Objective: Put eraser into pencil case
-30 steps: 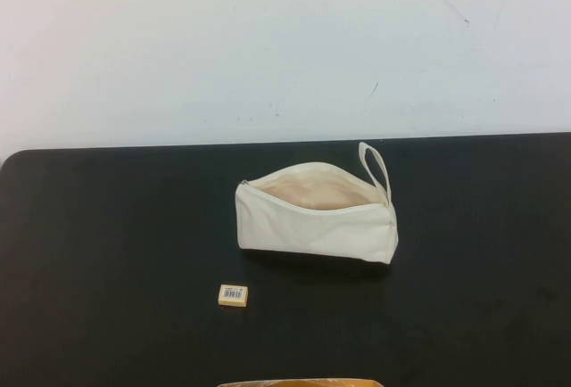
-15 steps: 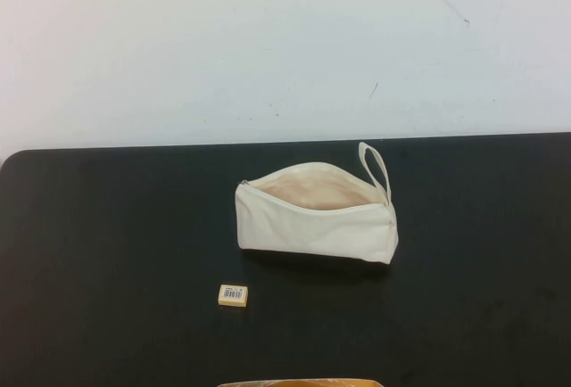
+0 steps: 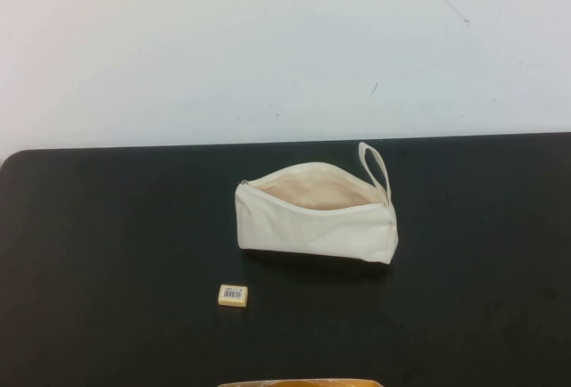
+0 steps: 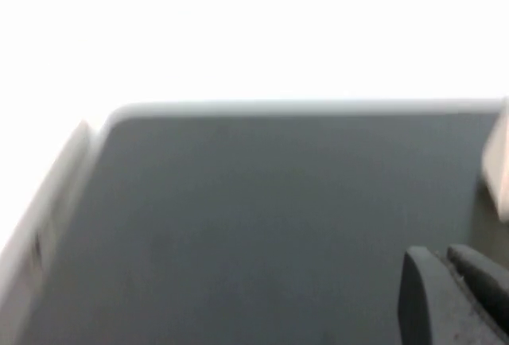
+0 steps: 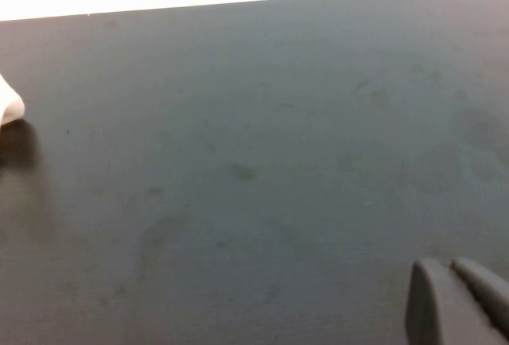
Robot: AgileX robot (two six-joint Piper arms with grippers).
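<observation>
The left gripper (image 4: 445, 269) appears only in its own wrist view, where two dark fingertips lie pressed side by side with nothing between them, hovering over bare black table (image 4: 254, 226) near the left edge. On the table (image 3: 107, 253), the eraser (image 3: 233, 294) lies flat, barcode label up, near and slightly left of the pencil case (image 3: 314, 219), apart from it; the case sits mid-table, zip open, beige lining showing, its loop strap (image 3: 376, 168) at the far right end. The right gripper (image 5: 453, 281), seen only in its wrist view, likewise has fingertips closed together, empty, over bare tabletop right of the case.
</observation>
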